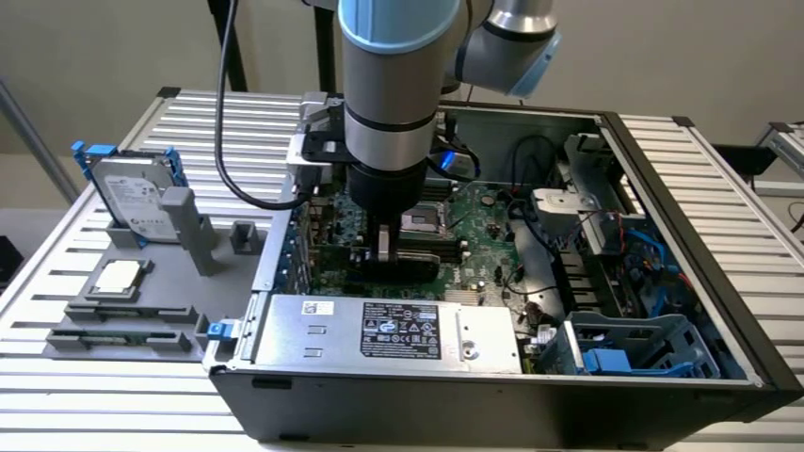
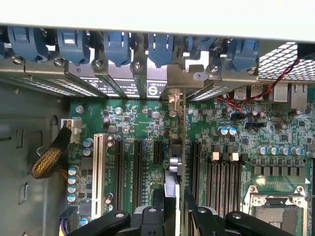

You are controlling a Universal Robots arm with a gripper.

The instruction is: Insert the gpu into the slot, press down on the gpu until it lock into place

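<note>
Gripper: my black fingers fill the lower centre of the wrist view, closed down on the gpu, which I see edge-on between them, standing upright over the motherboard.
Gripper, from outside: in the exterior view the gripper hangs straight down from the arm into the open computer case, at the middle of the frame, with the dark card below it just above the board.
Slot: I cannot pick out a blue connector under the card; it is hidden by the card and my fingers, so I cannot tell whether the edge is seated.
Card bracket end: the silver end reaches toward the row of blue clips along the upper part of the wrist view.
Other slots: black expansion slots and one white slot lie to the lower left of the card; black memory slots to the lower right.
Outside the case: a hard drive with blue rails stands in a grey holder at the upper left of the exterior view, on the slatted table.
</note>
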